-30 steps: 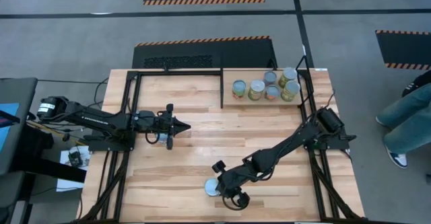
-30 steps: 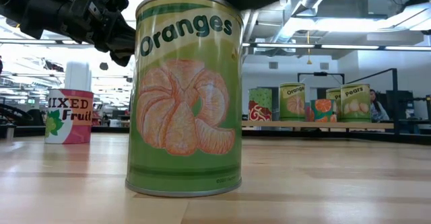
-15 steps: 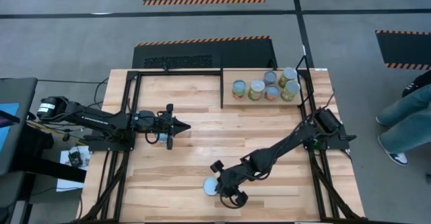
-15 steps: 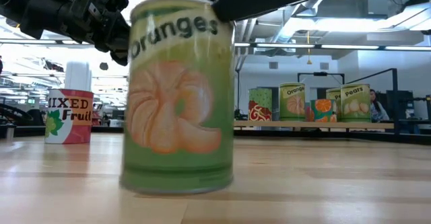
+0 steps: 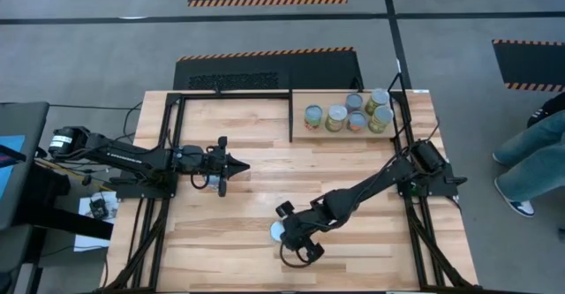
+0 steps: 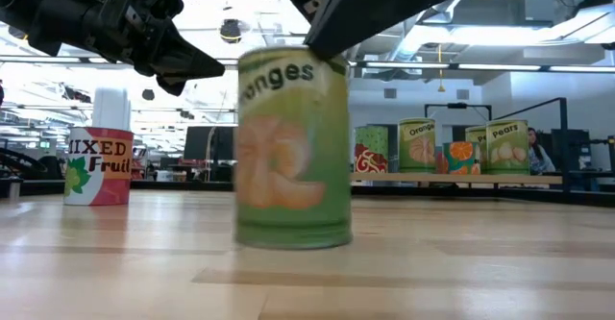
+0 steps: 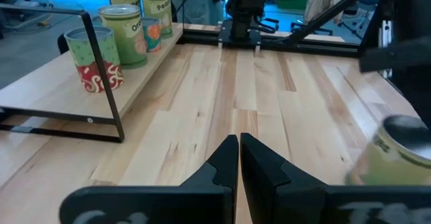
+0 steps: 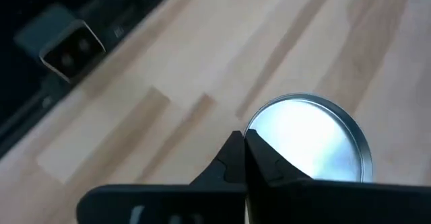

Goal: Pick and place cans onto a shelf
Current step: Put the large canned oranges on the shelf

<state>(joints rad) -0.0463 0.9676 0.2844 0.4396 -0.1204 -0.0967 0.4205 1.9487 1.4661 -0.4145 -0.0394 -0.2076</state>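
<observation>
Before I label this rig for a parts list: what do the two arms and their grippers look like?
Both arms are black and slim, jointed, with thin dark cables along them. The left gripper and right gripper each end in two matte black wedge-shaped fingers tapering to a point.

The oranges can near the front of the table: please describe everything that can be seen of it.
The oranges can is a small cylindrical tin. It has a green label with orange segments and the word Oranges, and a shiny silver round top. It stands upright on the wooden tabletop, alone, far from the shelf. The right end effector is shut beside its top rim, not around it.
</observation>
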